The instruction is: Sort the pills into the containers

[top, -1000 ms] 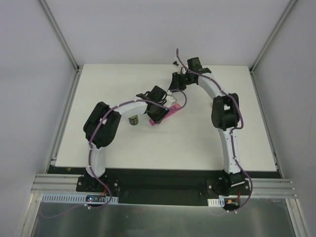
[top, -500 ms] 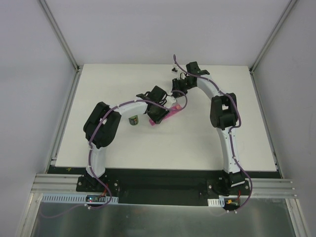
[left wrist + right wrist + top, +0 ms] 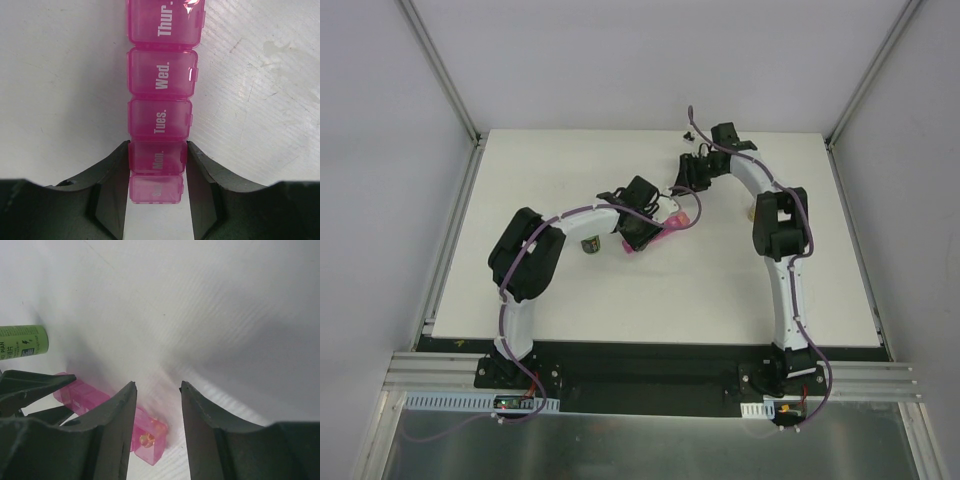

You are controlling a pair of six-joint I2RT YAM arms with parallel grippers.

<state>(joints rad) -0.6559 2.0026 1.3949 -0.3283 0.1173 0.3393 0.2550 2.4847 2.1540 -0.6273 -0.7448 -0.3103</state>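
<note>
The pink pill organizer (image 3: 162, 80) lies on the white table, with its Sun. to Thur. lids shut in the left wrist view. My left gripper (image 3: 158, 150) is shut on it at the Mon. compartment. In the top view the organizer (image 3: 665, 230) sticks out to the right of the left gripper (image 3: 638, 230). My right gripper (image 3: 158, 385) is open and empty, above the organizer's far end (image 3: 150, 437). One amber pill (image 3: 146, 440) shows in that end compartment. In the top view the right gripper (image 3: 692, 178) is behind the organizer.
A green dark-capped bottle (image 3: 590, 244) stands left of the left gripper and also shows in the right wrist view (image 3: 22, 341). A small pale object (image 3: 751, 212) sits beside the right arm's elbow. The table's back edge is close behind the right wrist.
My right gripper has moved a little to the right and back from the organizer. The small pale object by the right elbow has come into view. The left gripper still holds the organizer.
</note>
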